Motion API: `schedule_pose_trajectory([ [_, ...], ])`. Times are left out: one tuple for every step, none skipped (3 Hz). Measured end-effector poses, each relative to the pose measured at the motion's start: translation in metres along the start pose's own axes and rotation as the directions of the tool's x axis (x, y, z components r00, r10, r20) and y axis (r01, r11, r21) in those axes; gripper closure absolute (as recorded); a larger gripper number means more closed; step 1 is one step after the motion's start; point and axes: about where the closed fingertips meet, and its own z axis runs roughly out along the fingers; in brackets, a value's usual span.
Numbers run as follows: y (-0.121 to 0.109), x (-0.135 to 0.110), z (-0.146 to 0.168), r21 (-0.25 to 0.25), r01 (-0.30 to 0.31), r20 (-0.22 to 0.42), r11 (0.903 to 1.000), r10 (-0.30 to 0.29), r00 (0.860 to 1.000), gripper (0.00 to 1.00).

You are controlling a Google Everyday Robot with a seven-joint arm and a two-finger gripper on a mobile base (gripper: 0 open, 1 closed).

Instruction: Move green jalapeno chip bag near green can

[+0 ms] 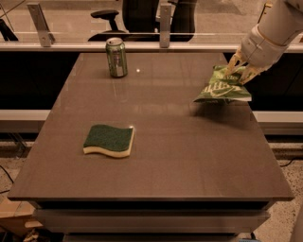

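Brown, glossy surface (156, 160), with one bright speck of reflected light near its far end; pale rail (71, 46) behind it, carrying two upright metal posts (164, 26); black office chair (137, 12) beyond the rail; speckled pale floor (289, 222) at lower right; the hand (241, 73) hangs over the surface's far right edge, closed on the green jalapeno chip bag (222, 89).
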Motion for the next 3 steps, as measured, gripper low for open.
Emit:
schedule_pose_trajectory([
  [-0.004,0.004,-0.021,0.014,0.003,-0.043,0.9999,-0.002,0.999,1.00],
  [-0.015,0.008,-0.046,0.029,0.031,-0.089,0.9991,-0.028,0.996,1.00],
  [-0.031,0.007,-0.069,0.031,0.073,-0.121,0.9969,-0.068,0.990,1.00],
])
